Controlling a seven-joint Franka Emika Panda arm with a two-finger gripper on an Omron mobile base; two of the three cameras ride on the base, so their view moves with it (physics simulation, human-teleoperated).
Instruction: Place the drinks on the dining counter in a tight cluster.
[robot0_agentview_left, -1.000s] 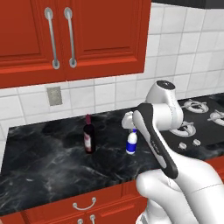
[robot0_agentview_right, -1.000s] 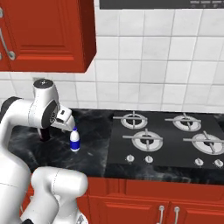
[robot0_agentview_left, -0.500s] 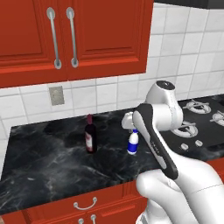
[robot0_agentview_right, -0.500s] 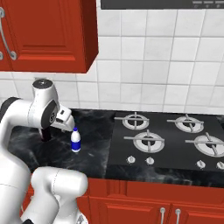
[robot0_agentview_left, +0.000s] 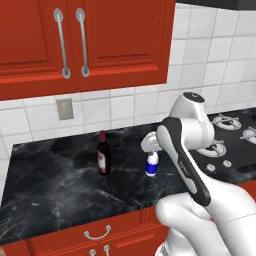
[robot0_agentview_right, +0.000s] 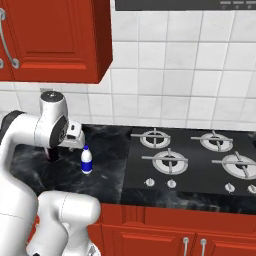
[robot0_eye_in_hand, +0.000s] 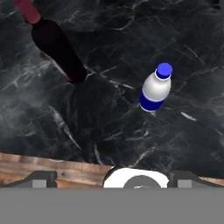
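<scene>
We hover w/ gripper jaws wide, empty, bottom centre of hand view; small blue-and-white bottle stands upright on black counter, centre-right, above-right of tips, wine bottle upper left

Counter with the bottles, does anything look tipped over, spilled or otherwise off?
Nothing stands out. The wine bottle and the small bottle both stand upright and apart on the counter, with no spill visible.

wine bottle left of small bottle
</scene>
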